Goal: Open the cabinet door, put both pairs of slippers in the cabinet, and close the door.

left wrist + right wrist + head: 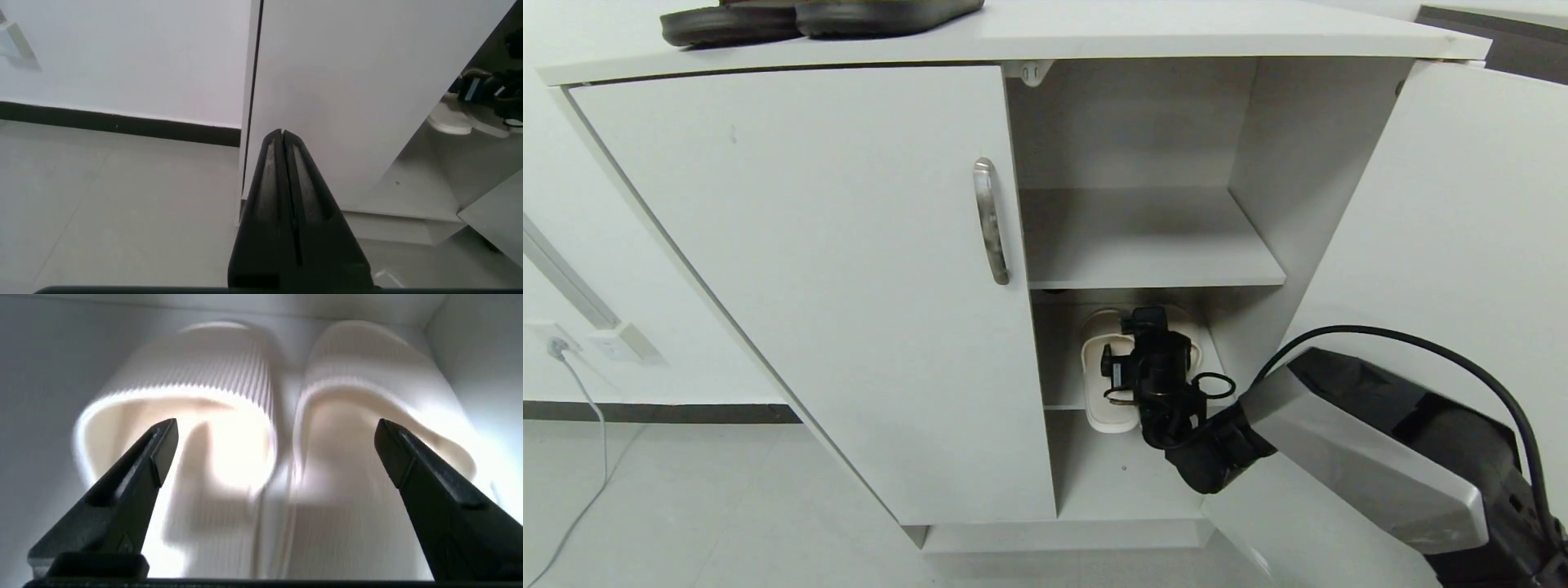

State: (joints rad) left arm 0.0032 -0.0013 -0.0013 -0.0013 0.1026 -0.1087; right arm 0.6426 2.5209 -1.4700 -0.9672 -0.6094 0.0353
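Two grippers show. The left gripper sits low above the floor with its jaws pressed together on nothing, pointing at the closed left door of the cabinet. In the head view the right arm comes in from 4 o'clock and stretches forward through the doorway, its wrist bent into the lower compartment. There the right gripper hangs with its jaws spread wide and gripping nothing, one finger at each side of the white slippers. That pair lies side by side on the lower shelf, toes toward the back wall. Above it is the middle shelf. The open right door stands at 3 o'clock, the handle at 9 o'clock of the opening. Farthest, at 11 o'clock, the dark slippers lie on the cabinet top.
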